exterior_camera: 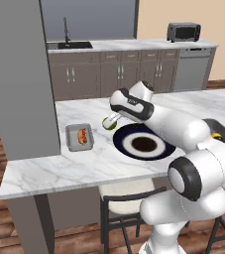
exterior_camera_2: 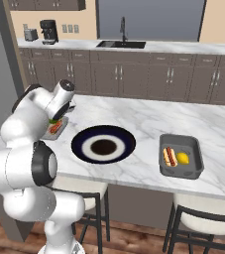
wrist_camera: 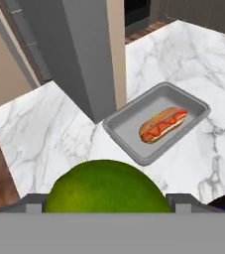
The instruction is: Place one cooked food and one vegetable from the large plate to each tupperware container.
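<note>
My gripper (exterior_camera: 109, 122) is shut on a round green vegetable (wrist_camera: 106, 188) and hangs above the marble counter, between the large plate (exterior_camera: 121, 140) and the left tupperware container (exterior_camera: 70, 140). That grey container holds a hot dog (wrist_camera: 162, 124); in the hand view it lies just ahead of the vegetable. The dark plate (exterior_camera_2: 82, 144) with its white ring is bare. The right tupperware container (exterior_camera_2: 181, 171) holds a hot dog (exterior_camera_2: 169, 156) and a yellow vegetable (exterior_camera_2: 183, 158). In the right base view my arm hides much of the left container.
A grey pillar (exterior_camera: 20, 74) stands at the counter's left end, close beside the left container. Dark-framed stools (exterior_camera: 126, 203) sit under the counter's front edge. The back counter carries a sink (exterior_camera: 74, 44) and a toaster oven (exterior_camera: 183, 31).
</note>
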{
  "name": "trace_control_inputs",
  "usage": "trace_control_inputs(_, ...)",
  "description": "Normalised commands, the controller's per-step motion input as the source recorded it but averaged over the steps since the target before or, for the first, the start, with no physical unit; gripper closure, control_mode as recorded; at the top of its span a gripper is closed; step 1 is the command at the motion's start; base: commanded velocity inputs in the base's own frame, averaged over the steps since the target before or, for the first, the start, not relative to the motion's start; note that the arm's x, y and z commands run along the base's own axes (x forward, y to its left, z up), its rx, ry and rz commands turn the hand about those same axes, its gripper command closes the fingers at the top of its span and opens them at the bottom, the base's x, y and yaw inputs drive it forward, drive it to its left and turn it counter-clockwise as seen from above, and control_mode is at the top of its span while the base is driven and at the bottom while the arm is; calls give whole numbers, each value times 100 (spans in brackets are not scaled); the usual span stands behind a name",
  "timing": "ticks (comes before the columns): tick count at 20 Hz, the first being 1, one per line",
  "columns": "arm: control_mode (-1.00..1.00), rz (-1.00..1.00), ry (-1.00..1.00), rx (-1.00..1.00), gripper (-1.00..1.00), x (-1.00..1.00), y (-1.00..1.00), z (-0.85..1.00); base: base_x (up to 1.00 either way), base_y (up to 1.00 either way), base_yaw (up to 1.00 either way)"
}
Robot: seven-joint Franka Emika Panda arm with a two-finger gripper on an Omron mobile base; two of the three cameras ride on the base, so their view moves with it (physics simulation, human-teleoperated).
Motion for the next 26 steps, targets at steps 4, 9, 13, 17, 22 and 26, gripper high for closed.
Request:
trace_control_inputs(4, -100, 12, -5, 5, 100, 20, 27, -23, 0, 0, 0)
trace_control_inputs(9, -100, 4, 0, 2, 100, 38, 49, -24, 0, 0, 0)
trace_control_inputs(13, -100, 0, 5, 0, 100, 44, 51, -15, 0, 0, 0)
trace_control_inputs(17, -100, 0, 4, 0, 100, 34, 29, -21, 0, 0, 0)
trace_control_inputs(22, -100, 0, 7, 0, 100, 21, 14, -33, 0, 0, 0)
trace_control_inputs(26, -100, 2, 0, 0, 100, 22, 0, -39, 0, 0, 0)
